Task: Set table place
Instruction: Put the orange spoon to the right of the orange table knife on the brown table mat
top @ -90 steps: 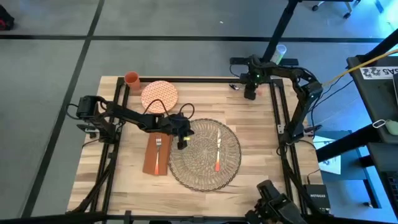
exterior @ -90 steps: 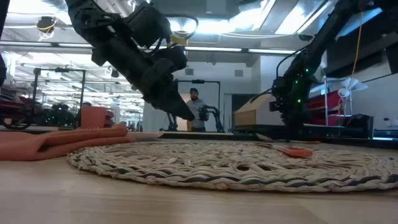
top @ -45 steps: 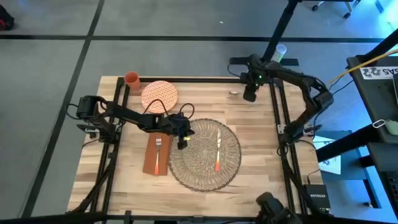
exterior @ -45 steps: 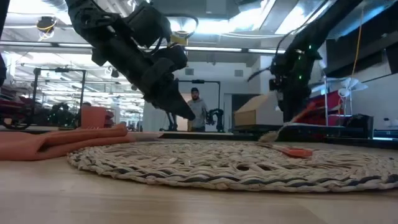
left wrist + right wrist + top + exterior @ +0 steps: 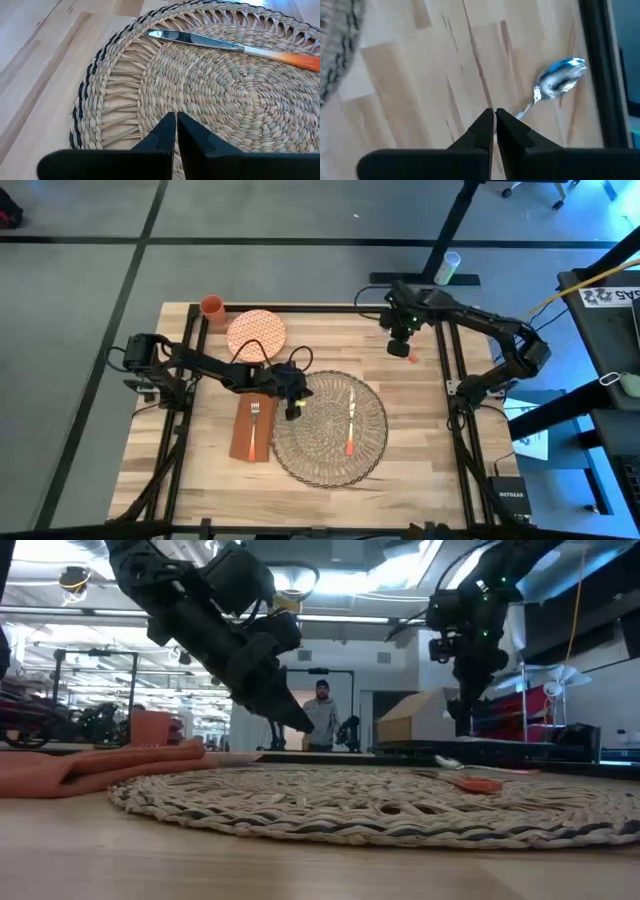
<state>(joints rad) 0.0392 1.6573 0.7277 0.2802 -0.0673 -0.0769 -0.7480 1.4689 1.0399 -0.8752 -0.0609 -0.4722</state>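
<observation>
At the upper left of the high view an orange cup (image 5: 211, 305) and a patterned plate (image 5: 257, 333) stood on the table (image 5: 420, 410), neither yet brought to the setting, so by my reading those remained to be placed. Lower, at centre left, a rust napkin (image 5: 251, 427) lay flat with a fork (image 5: 254, 423) on it, just beside the place (image 5: 330, 428). The place lay in the lower middle of the frame and carried a knife (image 5: 350, 423) with an orange handle right of its centre, so napkin, fork and knife looked done. The left arm reached in from the left edge, elbow bent, and its gripper (image 5: 292, 406) hung over the left rim of the place with fingers closed together on nothing. At the upper right, the right arm folded back from the right edge and its gripper (image 5: 399, 344) was raised above the bare wood, pointing down. Its wrist view showed a spoon lying on the wood just beyond the fingers, not held, seemingly the next piece for the setting.
</observation>
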